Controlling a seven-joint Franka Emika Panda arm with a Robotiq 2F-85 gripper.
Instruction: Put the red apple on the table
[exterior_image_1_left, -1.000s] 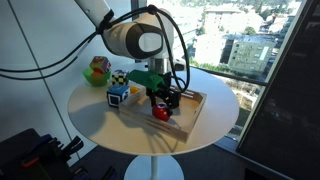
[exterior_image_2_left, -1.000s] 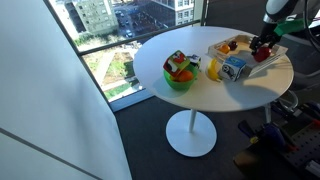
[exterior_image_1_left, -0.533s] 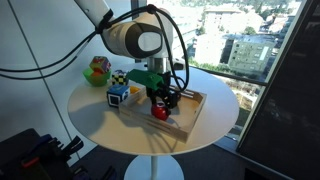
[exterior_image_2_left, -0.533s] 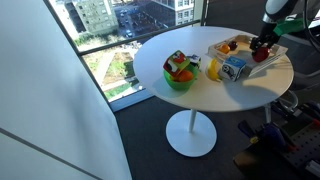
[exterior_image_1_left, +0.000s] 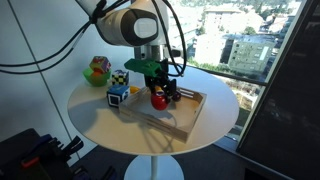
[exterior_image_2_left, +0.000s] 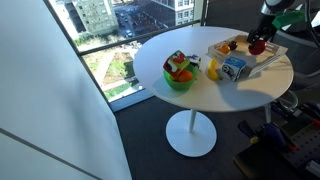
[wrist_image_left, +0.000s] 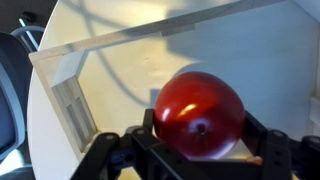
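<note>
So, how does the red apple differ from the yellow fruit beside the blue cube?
Colour: the red apple is glossy red, the yellow fruit is yellow. State: the apple is held in the gripper over the wooden tray; the yellow fruit lies free on the table beside the blue cube. Both are small fruits.

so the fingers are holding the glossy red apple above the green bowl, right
The place is wrong: the fingers hold the glossy red apple above the rectangular light wooden tray, as an exterior view shows.
</note>
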